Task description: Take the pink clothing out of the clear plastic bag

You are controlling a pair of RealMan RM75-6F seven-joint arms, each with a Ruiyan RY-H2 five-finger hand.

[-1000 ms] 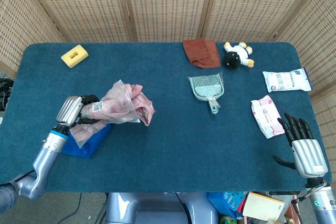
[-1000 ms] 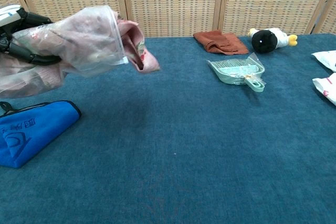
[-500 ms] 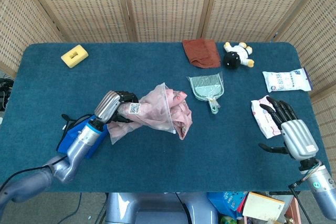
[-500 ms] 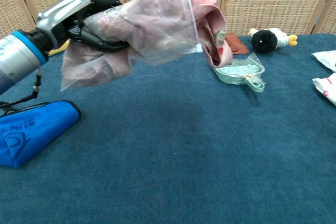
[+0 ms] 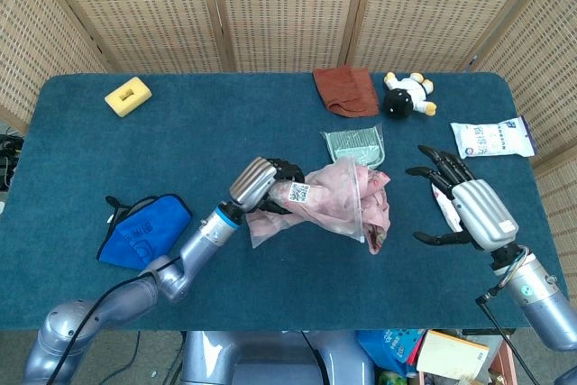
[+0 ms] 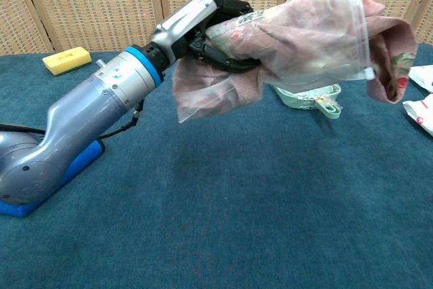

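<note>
My left hand grips the closed end of the clear plastic bag and holds it up over the middle of the table. The bag's mouth points to the right. Pink clothing hangs partly out of that mouth, its patterned end drooping down. My right hand is open, fingers spread, just right of the hanging cloth and apart from it. The chest view does not show the right hand.
A pale green dustpan lies behind the bag. A blue cloth lies at front left. A yellow sponge, rust towel, plush toy and tissue packs line the far and right sides.
My left arm has carried the bag rightward from over the blue cloth to the table's middle. The right hand has risen and moved left toward the bag's mouth.
</note>
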